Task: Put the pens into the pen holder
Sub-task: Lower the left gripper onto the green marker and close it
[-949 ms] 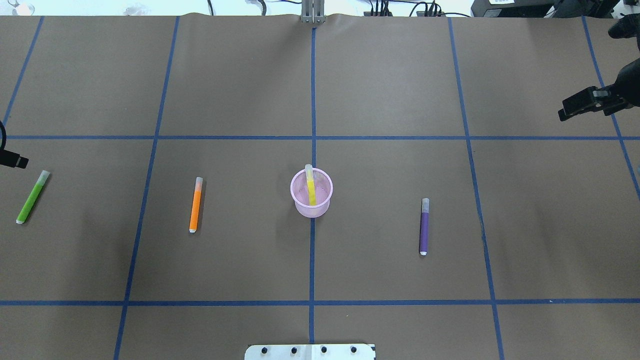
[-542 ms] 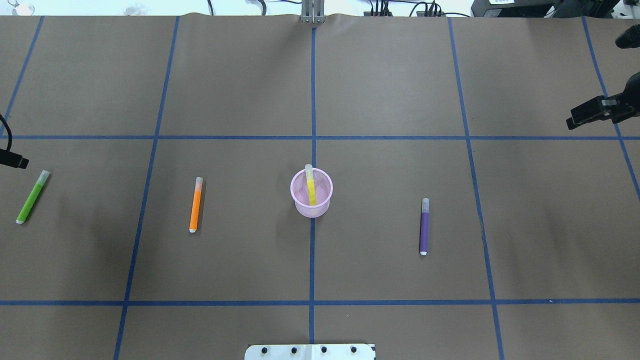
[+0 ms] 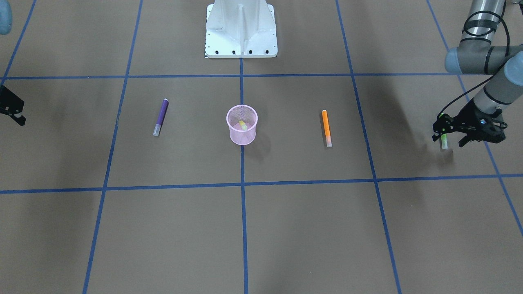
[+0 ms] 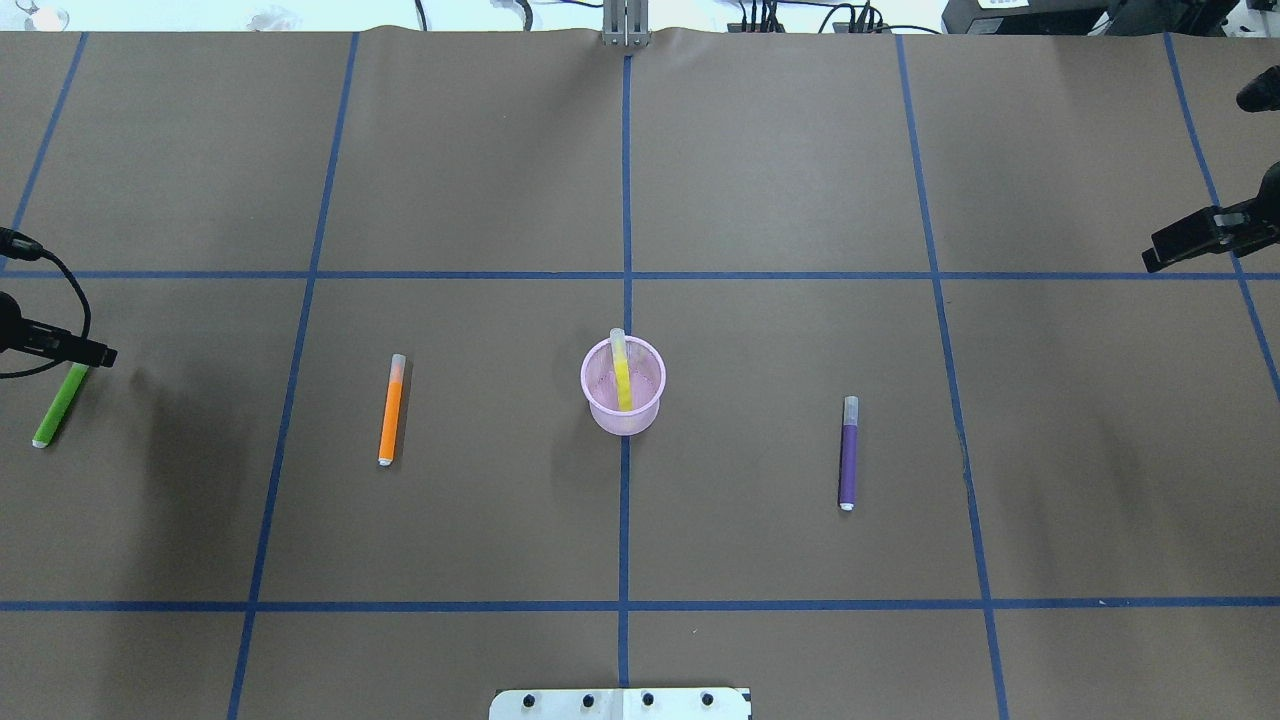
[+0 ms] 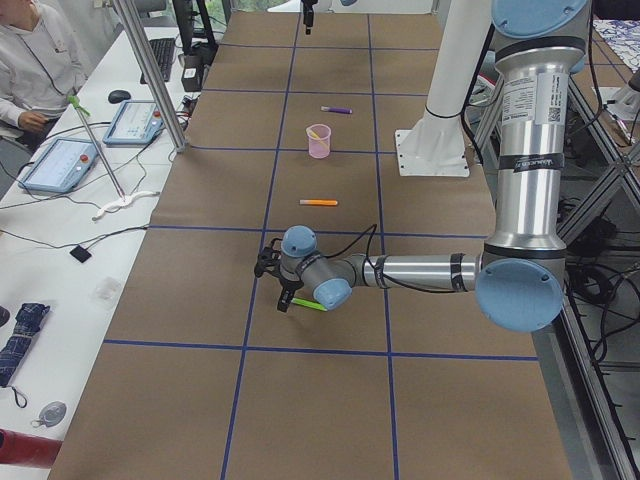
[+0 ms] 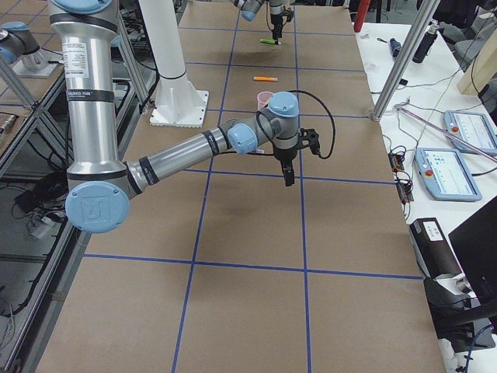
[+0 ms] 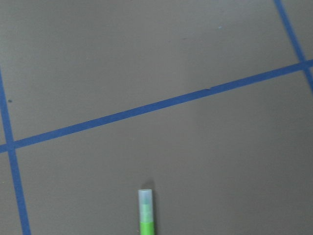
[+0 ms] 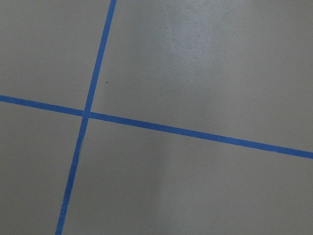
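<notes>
Though the brown table [image 4: 800, 150], crossed by blue tape lines, fills most of every view, the two arms reach only over its ends. The left arm [image 5: 420, 270] stretches low across one end and the right arm [image 6: 186, 151] extends over the other. The left gripper [image 3: 449, 138] hangs over the capped end of the green pen [image 4: 55, 405], fingers spread wide and gripping nothing; the cap shows between them in the front-facing view. The right gripper [image 4: 1155, 258] sits well apart from every pen, cut by the frame edge, and its fingers are spread wide. The pink mesh pen holder [image 4: 623, 385] stands upright at the table's middle on a tape line. The yellow pen [image 4: 622, 375] leans inside it, cap poking over the rim. The orange pen [image 4: 391, 410] lies flat between the holder and the green pen, and the purple pen [image 4: 849, 455] lies flat on the holder's other side.
</notes>
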Robot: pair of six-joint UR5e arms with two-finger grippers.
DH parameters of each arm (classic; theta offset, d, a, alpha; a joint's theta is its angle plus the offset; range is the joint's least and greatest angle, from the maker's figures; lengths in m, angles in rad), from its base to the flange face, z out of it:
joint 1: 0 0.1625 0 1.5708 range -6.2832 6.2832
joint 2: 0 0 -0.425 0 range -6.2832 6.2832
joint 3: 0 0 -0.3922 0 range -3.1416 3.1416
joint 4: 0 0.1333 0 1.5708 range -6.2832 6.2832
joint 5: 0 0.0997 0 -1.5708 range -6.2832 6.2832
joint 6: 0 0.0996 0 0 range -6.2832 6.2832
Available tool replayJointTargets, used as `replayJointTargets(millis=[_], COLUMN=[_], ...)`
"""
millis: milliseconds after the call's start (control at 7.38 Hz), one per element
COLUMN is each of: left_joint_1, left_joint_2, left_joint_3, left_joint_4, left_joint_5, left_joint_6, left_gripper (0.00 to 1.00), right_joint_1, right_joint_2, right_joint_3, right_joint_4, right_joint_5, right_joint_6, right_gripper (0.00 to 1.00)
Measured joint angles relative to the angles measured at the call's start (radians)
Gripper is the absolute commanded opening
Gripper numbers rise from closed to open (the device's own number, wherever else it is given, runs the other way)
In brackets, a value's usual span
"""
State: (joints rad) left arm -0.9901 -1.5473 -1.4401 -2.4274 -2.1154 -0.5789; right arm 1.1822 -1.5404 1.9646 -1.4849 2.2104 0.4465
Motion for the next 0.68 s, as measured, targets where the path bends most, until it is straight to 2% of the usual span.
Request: replayJointTargets(millis=[136,271,407,678], left_joint_1=[0.014,0.018,0.018,0.016], left_joint_2=[0.000,0.004,0.009,0.020], left_joint_3=[0.001,-0.002,-0.006,-0.011], left_joint_4=[-0.012,-0.016,-0.017,-0.019], left_joint_5=[0.009,0.008,0.005,0.003], left_joint_6=[-0.010,-0.009,-0.002,0.020], left_gripper=[0.37,0.36,0.30,0.11], right_joint_1=[0.000,0.000,0.000,-0.001], right_joint_2=[-0.001,-0.001,-0.001,-0.001], right_joint_3=[0.002,0.003,0.004,0.005], right_joint_4=[0.000,0.000,0.000,0.000], right_joint_5=[0.000,0.000,0.000,0.000], right_joint_6=[0.000,0.000,0.002,0.007], right_gripper=[1.00,1.00,1.00,1.00])
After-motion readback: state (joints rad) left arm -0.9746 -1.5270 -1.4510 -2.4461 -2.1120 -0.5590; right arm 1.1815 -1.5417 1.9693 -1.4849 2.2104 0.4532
